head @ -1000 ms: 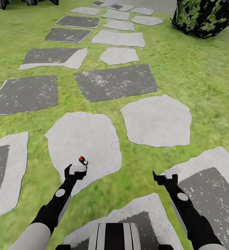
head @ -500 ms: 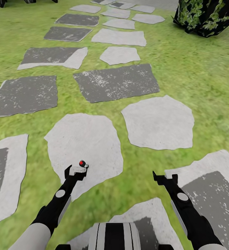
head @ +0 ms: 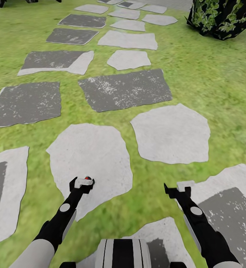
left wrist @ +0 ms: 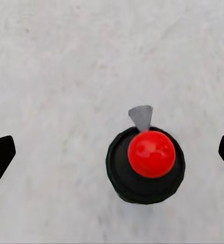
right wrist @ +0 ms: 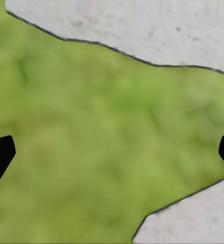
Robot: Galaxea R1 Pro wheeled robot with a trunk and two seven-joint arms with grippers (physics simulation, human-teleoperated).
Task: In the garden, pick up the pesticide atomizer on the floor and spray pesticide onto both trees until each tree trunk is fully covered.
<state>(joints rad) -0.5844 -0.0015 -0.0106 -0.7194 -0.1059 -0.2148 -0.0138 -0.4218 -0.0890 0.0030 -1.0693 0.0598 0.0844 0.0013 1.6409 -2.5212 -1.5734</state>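
Atomizer (left wrist: 145, 165) stands on a pale stone (head: 93, 156) under the left end effector (left wrist: 112, 152), fingers apart; right end effector (right wrist: 112, 152) likewise apart over grass (right wrist: 102, 147).

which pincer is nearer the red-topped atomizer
Left. The left pincer hangs open directly above the atomizer on the pale stone; the right pincer is off to its side, above grass.

Pale and dark grey stepping stones (head: 125, 89) are laid in a winding path, and a leafy bush (head: 223, 16) is seen far right.
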